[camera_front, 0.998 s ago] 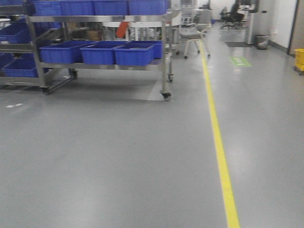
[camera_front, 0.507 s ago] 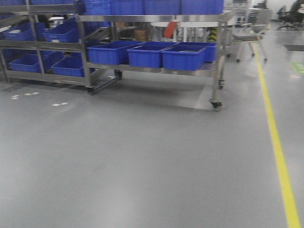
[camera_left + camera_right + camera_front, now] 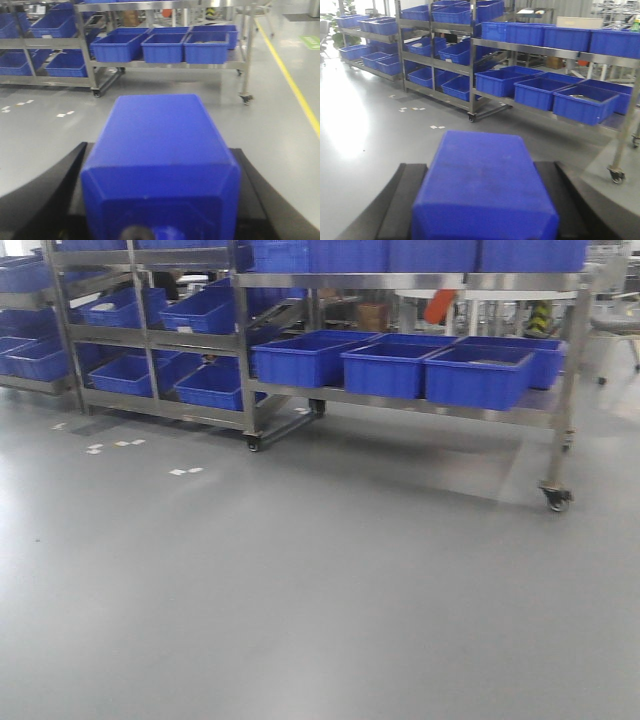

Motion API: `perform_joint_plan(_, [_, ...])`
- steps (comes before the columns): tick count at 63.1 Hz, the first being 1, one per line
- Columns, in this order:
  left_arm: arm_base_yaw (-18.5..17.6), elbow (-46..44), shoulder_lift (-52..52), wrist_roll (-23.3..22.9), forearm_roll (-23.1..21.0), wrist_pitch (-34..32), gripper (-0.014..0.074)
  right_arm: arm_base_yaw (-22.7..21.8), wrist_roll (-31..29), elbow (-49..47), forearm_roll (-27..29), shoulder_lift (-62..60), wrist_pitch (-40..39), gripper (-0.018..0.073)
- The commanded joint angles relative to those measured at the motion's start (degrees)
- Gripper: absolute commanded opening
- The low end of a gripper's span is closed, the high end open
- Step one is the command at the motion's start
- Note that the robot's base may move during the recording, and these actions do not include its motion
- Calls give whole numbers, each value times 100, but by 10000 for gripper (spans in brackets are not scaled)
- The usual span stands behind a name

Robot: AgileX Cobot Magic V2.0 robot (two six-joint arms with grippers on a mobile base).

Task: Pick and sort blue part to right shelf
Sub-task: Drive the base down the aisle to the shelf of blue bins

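In the left wrist view my left gripper [image 3: 157, 155] is shut on the blue part [image 3: 155, 145], a deep-blue boxy block with a small round cap [image 3: 167, 234] at the near end. Black fingers [image 3: 60, 185] flank it on both sides. In the right wrist view my right gripper [image 3: 480, 170] is shut on another blue block [image 3: 482, 185]; its cap is hidden. The right shelf [image 3: 410, 404], a steel rack with large blue bins [image 3: 478, 375], stands across the floor ahead. It also shows in the left wrist view [image 3: 165, 64] and the right wrist view [image 3: 545, 50]. Neither gripper shows in the front view.
A second steel rack [image 3: 150, 335] with tilted blue bins stands to the left of the right shelf. The right shelf rides on castors [image 3: 555, 498]. White tape marks [image 3: 185, 471] lie on the grey floor. A yellow floor line [image 3: 295, 90] runs along the right.
The front view has swung left: the racks have slid right and grown nearer in the frame, and the yellow line has left the view.
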Motion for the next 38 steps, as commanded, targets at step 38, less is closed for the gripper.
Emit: perform_joint_plan(38, [-11,-164,81,-8,18,-502,251,-5,-43,-151,-101,40,-545,160])
